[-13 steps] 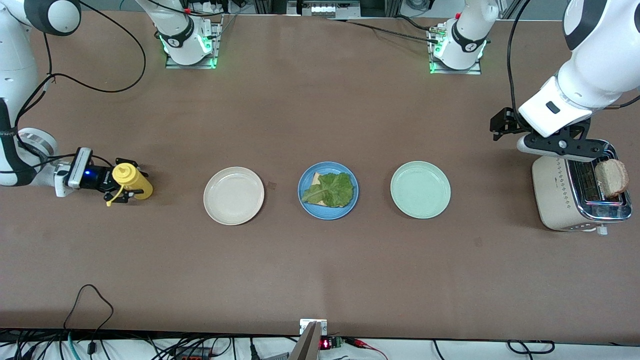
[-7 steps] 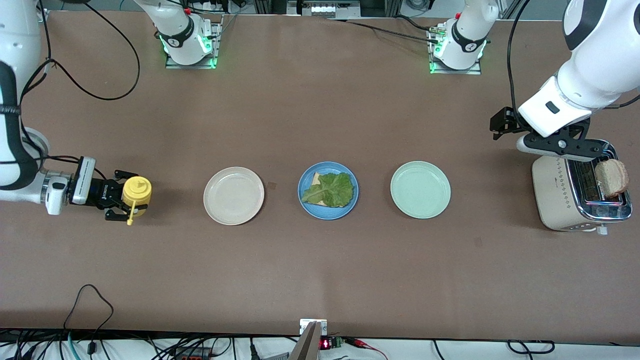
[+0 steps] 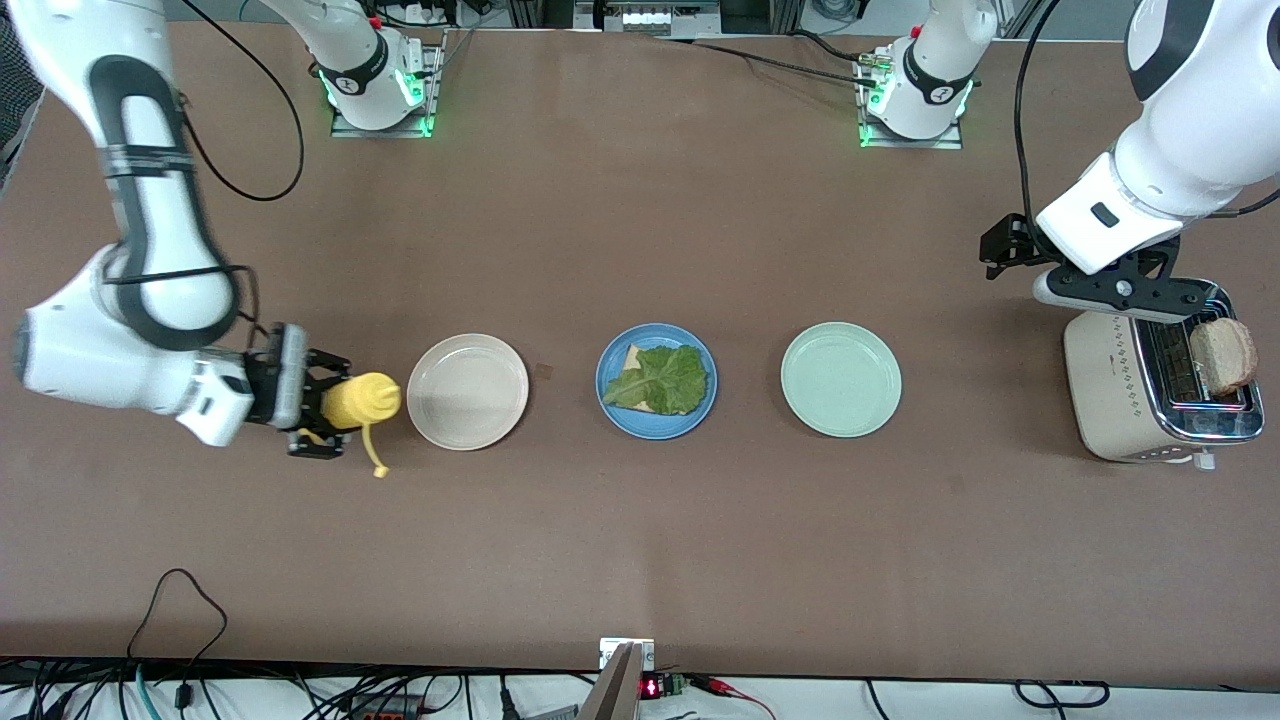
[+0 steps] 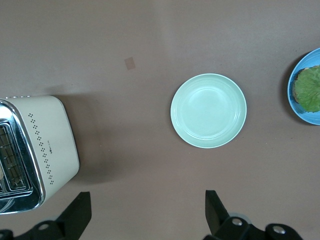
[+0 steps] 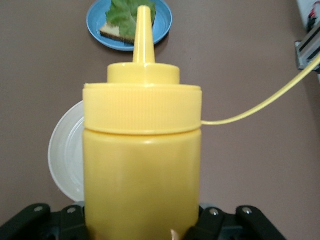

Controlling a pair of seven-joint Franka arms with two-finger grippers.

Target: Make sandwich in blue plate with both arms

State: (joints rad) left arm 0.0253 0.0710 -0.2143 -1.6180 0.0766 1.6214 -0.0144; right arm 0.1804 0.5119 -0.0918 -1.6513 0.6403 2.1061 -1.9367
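The right arm's black two-finger gripper [image 3: 322,405] has swung in from its end of the table, clamped on a yellow plastic squeeze bottle [image 3: 362,400]. A second ago that bottle stood upright well away from the plates. Now it is carried on its side, just beside the round beige plate [image 3: 467,391], with its nozzle aimed along the row of plates toward the blue one. That suggests sauce is about to go onto the lettuce before the sandwich is closed.

The left arm waits. Its black gripper [image 3: 1120,290] hangs over the cream and chrome toaster [image 3: 1110,395] at its end of the table, just as it did a second ago, fingers spread wide with nothing between them.

As for containers, the toaster holds one brown toast slice [image 3: 1224,356] standing up out of a slot. The round pale mint-green plate [image 3: 840,379] and the beige plate both hold nothing. The round medium-blue plate [image 3: 656,380], between those two, carries the half-built sandwich: a light-brown toast slice [image 3: 632,356] with a ruffled green lettuce leaf [image 3: 665,379] on top. The top slice is not yet on.
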